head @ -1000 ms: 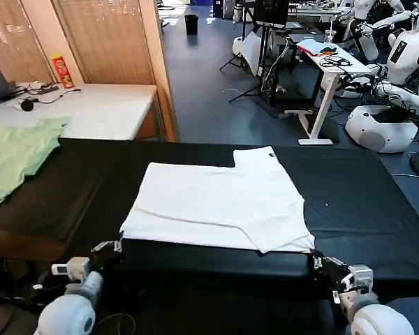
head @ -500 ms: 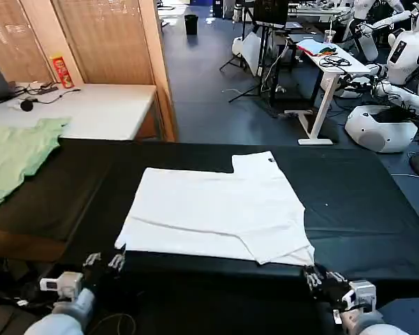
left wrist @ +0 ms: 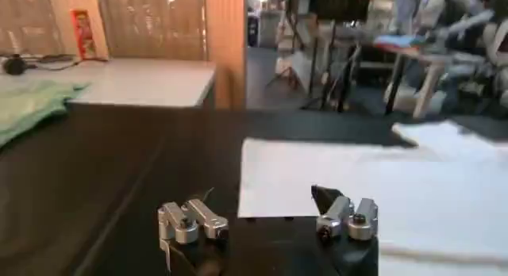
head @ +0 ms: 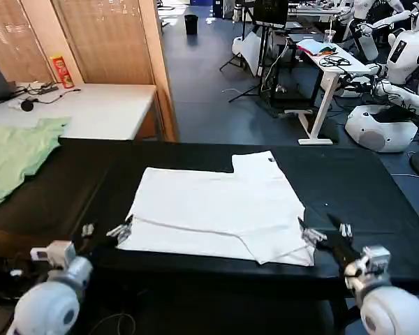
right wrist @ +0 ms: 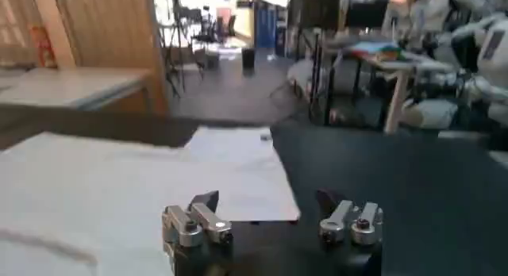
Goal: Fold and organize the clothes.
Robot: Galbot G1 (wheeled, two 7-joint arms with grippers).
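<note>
White short-sleeved cotton T-shirt [head: 220, 213] lies flat on the black padded table [head: 363, 185], partly folded, one sleeve sticking out at the far-right corner. Long axis runs left-right across the robot, so near hem spans grip-to-grip.

Left gripper [head: 105, 232]: jaws open, holding nothing, sitting at the shirt's near-left corner. From it the cloth lies ahead and inboard (toward robot's right); corner just beside the inboard finger, contact hard to call. In left wrist view the left gripper [left wrist: 266, 220] has the white edge just past the fingertips, covering the inboard half of the gap, bare table under the outboard half.

Right gripper [head: 325, 234]: jaws open too, empty, at the near-right corner. Shirt lies ahead and inboard (toward robot's left). In right wrist view the right gripper [right wrist: 271, 216] shows cloth under/behind the inboard finger, black table beyond the outboard one.

Each arm is nearest its own corner; neither favoured. My read: the next move is a two-corner pinch on the far edge, then a fold toward the robot, across the short axis. Both grips prob need a long move forward to reach the far corners.

Pale green garment [head: 17, 157] well off, far-left of left gripper; not part of this.
</note>
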